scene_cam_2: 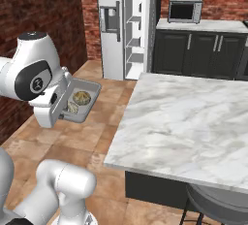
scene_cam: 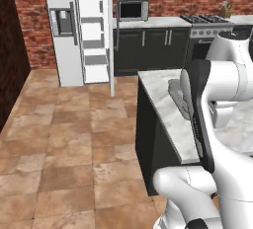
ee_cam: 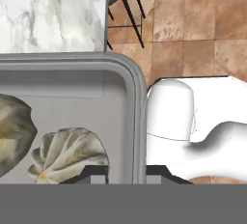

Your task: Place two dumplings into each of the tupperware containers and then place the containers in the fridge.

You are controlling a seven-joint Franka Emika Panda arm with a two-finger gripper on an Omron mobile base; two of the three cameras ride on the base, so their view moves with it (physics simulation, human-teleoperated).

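My gripper (ee_cam: 128, 175) is shut on the rim of a grey tupperware container (ee_cam: 137, 117). Its fingertips (ee_cam: 99, 172) stand on either side of the container's wall. One pale dumpling lies inside, the other dumpling (ee_cam: 12, 133) at the left edge. From the right base view, the gripper (scene_cam_2: 67, 108) holds that container (scene_cam_2: 92, 93) in the air over the floor, left of the island, with both dumplings (scene_cam_2: 81, 97) in it. In the left base view the container (scene_cam: 177, 94) shows partly behind my arm. The silver fridge (scene_cam: 64, 30) stands open ahead, its inner shelves (scene_cam_2: 134, 25) bare.
The marble island counter (scene_cam_2: 193, 117) lies to the right of the held container, with a dark stool (scene_cam_2: 213, 204) at its near corner. Dark cabinets with a microwave (scene_cam: 132, 10) and a stove (scene_cam: 207, 20) line the back wall. Tiled floor (scene_cam: 69, 144) runs open toward the fridge.
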